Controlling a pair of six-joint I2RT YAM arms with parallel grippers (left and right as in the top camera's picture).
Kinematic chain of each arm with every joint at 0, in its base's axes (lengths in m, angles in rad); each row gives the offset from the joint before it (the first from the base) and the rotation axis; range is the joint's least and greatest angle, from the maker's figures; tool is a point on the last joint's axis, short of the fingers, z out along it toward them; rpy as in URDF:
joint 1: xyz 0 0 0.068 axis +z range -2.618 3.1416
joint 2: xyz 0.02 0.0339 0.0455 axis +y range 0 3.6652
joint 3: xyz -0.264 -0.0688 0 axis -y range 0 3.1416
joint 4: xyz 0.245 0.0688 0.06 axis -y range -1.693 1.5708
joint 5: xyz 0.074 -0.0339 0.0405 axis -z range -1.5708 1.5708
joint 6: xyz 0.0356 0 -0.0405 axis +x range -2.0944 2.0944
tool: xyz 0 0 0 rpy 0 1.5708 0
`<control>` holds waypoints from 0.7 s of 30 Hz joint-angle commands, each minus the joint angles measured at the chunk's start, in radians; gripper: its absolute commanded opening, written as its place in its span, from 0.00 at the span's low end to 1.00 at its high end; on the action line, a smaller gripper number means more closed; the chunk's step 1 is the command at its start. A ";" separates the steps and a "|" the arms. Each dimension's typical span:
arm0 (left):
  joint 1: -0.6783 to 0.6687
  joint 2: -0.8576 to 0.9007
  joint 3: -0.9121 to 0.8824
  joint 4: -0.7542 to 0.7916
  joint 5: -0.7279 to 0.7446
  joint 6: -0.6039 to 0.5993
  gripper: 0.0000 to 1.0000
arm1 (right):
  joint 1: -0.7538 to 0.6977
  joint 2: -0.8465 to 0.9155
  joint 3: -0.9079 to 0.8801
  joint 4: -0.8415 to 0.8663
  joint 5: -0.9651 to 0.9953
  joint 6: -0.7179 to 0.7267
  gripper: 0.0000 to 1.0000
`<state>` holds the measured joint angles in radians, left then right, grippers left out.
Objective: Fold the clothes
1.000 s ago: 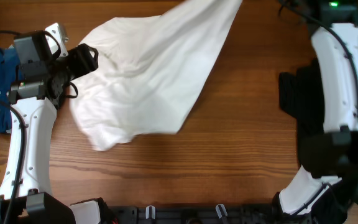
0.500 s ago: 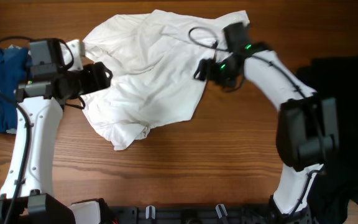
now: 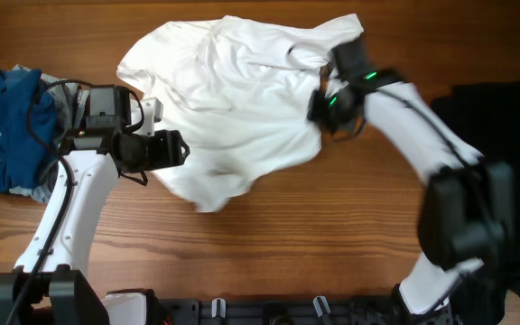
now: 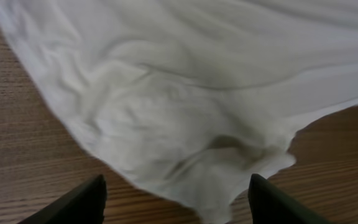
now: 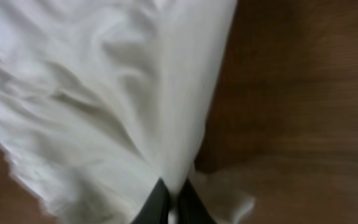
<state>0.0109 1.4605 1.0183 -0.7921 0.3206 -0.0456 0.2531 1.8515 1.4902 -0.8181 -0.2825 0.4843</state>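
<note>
The white T-shirt [image 3: 233, 99] lies crumpled across the back middle of the wooden table, its plain white face up; no print shows. My left gripper [image 3: 177, 149] is open at the shirt's left lower edge, and in the left wrist view its fingers [image 4: 174, 202] straddle a corner of the cloth [image 4: 185, 124] without holding it. My right gripper [image 3: 319, 106] is shut on the shirt's right edge; in the right wrist view its fingers [image 5: 174, 205] pinch a fold of the fabric [image 5: 104, 93].
A blue garment [image 3: 7, 126] lies at the left edge of the table. Black clothing [image 3: 495, 117] lies at the right edge. Bare wood [image 3: 269, 244] runs along the front.
The shirt dropped from its raised spread onto the table. My right gripper swung in to the shirt's right edge and holds it. My left gripper moved right and forward.
</note>
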 commanded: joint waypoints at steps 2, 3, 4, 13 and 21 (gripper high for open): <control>-0.010 -0.001 -0.006 0.013 0.003 0.013 0.73 | 0.130 -0.189 0.154 0.047 -0.052 0.115 0.04; -0.010 -0.001 -0.006 0.013 0.001 0.013 0.73 | 0.181 -0.176 0.150 0.065 -0.024 0.161 0.16; -0.010 -0.001 -0.006 0.013 0.001 0.012 0.73 | 0.253 -0.141 0.150 0.077 -0.004 0.171 0.38; -0.063 0.002 -0.006 0.056 0.005 0.012 0.79 | 0.047 -0.052 0.145 -0.052 0.214 0.057 0.62; -0.166 0.030 -0.006 0.111 0.001 0.012 0.79 | -0.011 0.140 -0.080 -0.044 -0.255 0.062 0.87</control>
<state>-0.1509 1.4769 1.0183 -0.6872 0.3202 -0.0452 0.2050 1.9335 1.4555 -0.8738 -0.3729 0.5240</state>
